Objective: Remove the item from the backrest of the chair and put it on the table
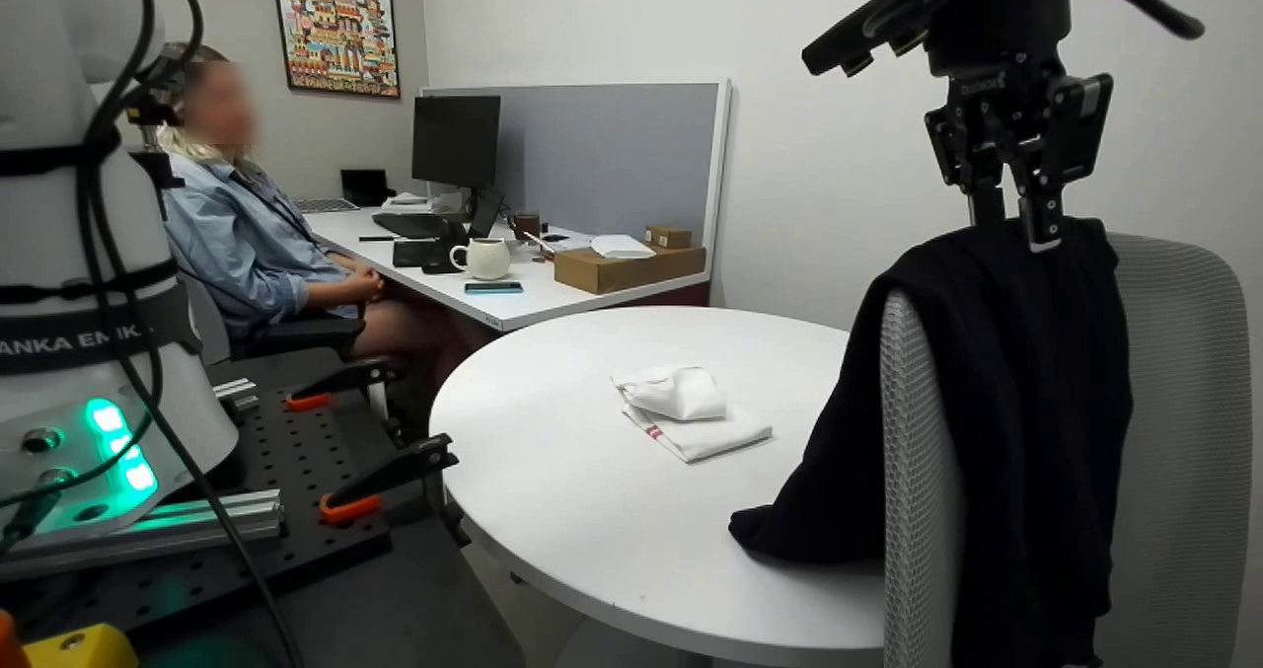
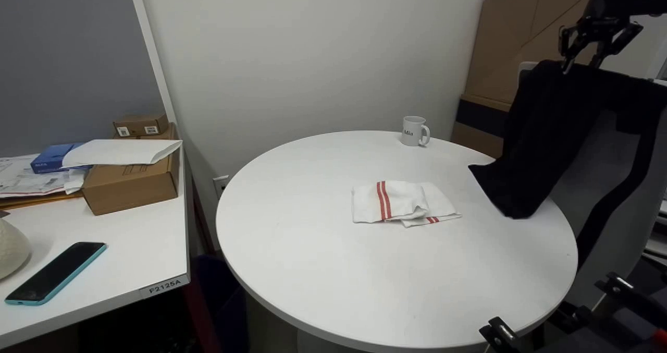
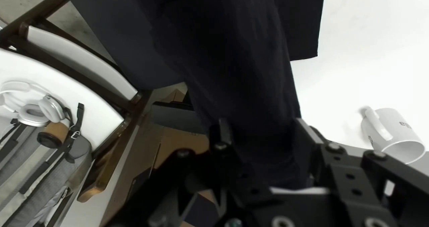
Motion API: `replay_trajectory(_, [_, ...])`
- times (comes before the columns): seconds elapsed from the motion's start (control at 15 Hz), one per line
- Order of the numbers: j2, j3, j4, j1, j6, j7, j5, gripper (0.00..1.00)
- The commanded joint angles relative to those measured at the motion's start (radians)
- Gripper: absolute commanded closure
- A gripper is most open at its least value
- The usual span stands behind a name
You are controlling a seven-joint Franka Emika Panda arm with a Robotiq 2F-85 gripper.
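My gripper (image 1: 1015, 226) points downward from my dark wrist (image 1: 1002, 22), its two fingers (image 3: 307, 131) parted, a gap showing between their tips in both exterior views. In the wrist view I see the pair standing clearly apart. At my other end my white base (image 1: 59, 402) stands upright, green lights (image 1: 123, 448) glowing low on its side, and black cables (image 1: 96, 204) run down it beneath dark straps (image 1: 39, 162).

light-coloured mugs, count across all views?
2. The lettered mug stands near the edge of the round table; the cream mug sits on the desk beside the phone. Others may be hidden.
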Motion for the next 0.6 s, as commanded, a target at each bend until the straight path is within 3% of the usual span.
replay_trajectory(0.0, [-0.006, 0.002, -0.001, 0.003, 0.016, -0.01, 0.02, 0.83])
replay_trajectory(0.4, [-0.035, 0.01, -0.008, 0.004, 0.032, -0.032, 0.029, 1.0])
replay_trajectory(0.53, [-0.047, 0.012, -0.015, 0.003, 0.033, -0.039, 0.038, 0.99])
